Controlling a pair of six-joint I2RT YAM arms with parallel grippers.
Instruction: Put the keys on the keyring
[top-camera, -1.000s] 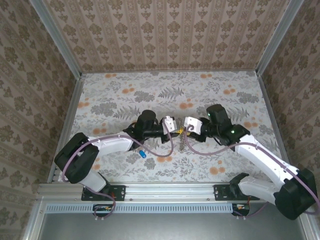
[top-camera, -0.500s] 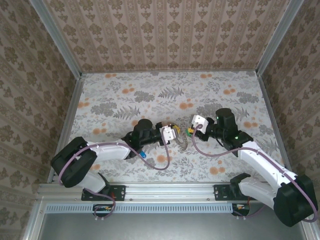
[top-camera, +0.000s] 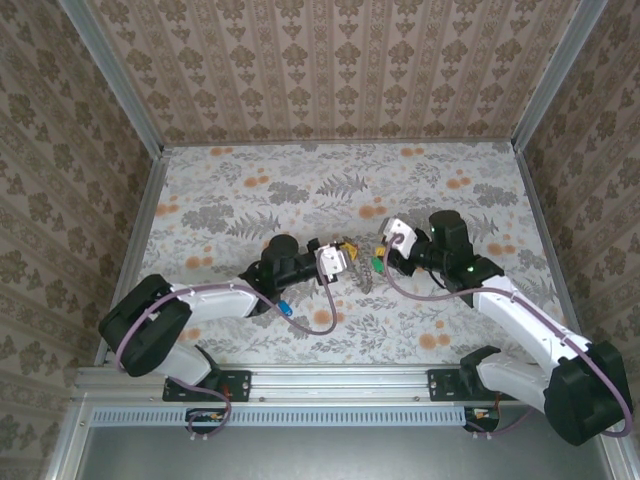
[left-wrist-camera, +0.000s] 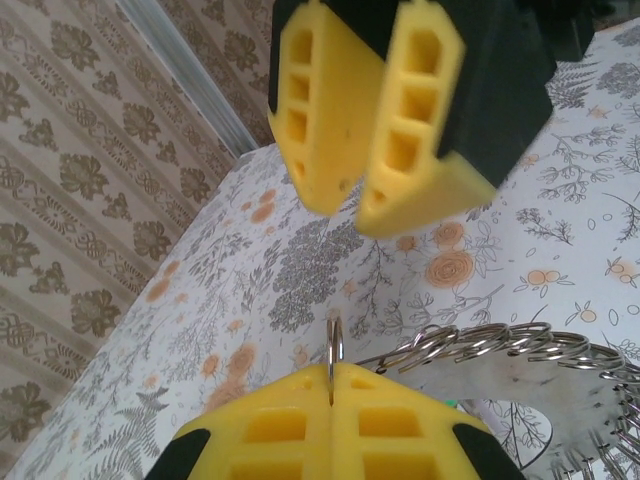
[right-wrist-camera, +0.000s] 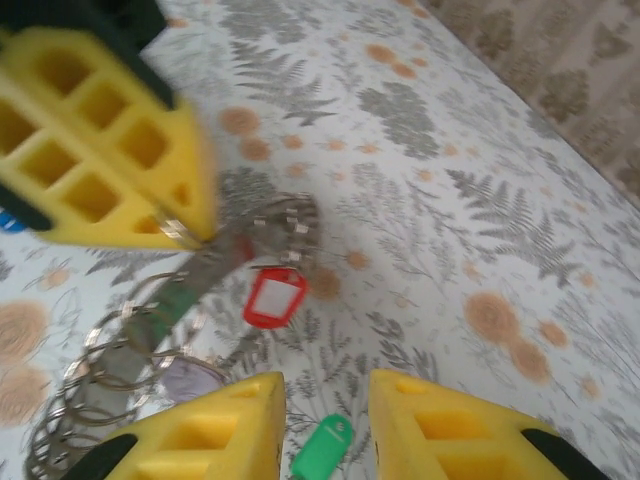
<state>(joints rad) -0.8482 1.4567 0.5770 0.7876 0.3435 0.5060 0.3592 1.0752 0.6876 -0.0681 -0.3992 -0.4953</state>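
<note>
Floral-print table (top-camera: 250, 190), wallpapered walls (top-camera: 330, 70); keyring (left-wrist-camera: 333, 345) pinched edge-on between the closed pads of the left gripper (left-wrist-camera: 332, 372), a bunch of smaller rings (left-wrist-camera: 500, 345) just beside it. Facing the keyring, close by, the right gripper (right-wrist-camera: 326, 400) with fingers apart, nothing clamped. Just beside the keyring a red-headed key (right-wrist-camera: 270, 297); a green-headed key (right-wrist-camera: 322, 446) a little farther off, seen through the right gripper's gap.
</note>
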